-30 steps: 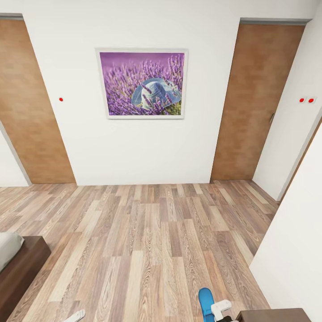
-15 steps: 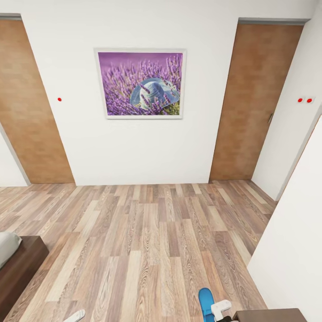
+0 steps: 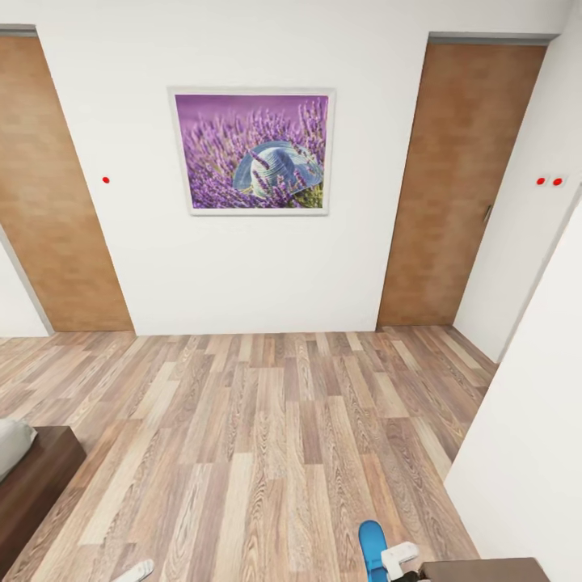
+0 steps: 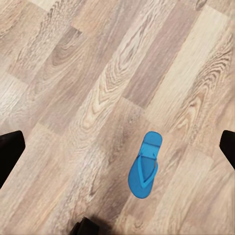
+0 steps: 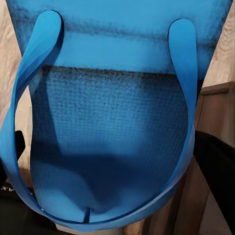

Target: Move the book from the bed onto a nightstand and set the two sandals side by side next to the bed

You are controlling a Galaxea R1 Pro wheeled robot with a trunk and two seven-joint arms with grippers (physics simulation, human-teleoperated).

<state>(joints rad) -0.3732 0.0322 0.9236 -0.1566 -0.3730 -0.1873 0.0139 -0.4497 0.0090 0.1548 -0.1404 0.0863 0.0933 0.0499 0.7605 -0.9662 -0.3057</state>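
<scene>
One blue sandal (image 5: 112,127) sits clamped in our right gripper (image 3: 402,563), its sole close against that claw. Our left gripper (image 4: 117,147) hangs with its fingers spread, the second sandal (image 4: 144,165) flat on the wood floor (image 4: 73,73) beneath them, untouched. Close by lies the bed (image 3: 28,477).

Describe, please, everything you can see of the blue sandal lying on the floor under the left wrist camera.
The sandal is a bright blue flip-flop with a long narrow sole, both ends rounded. A Y-shaped thong strap of the same blue runs down to a toe post. It looks like foam or rubber. It lies flat, strap side up, at a slant across the planks of the wood floor, alone, touched only by the floor. The left gripper's dark fingertips show well apart from it at the picture's edges.
</scene>
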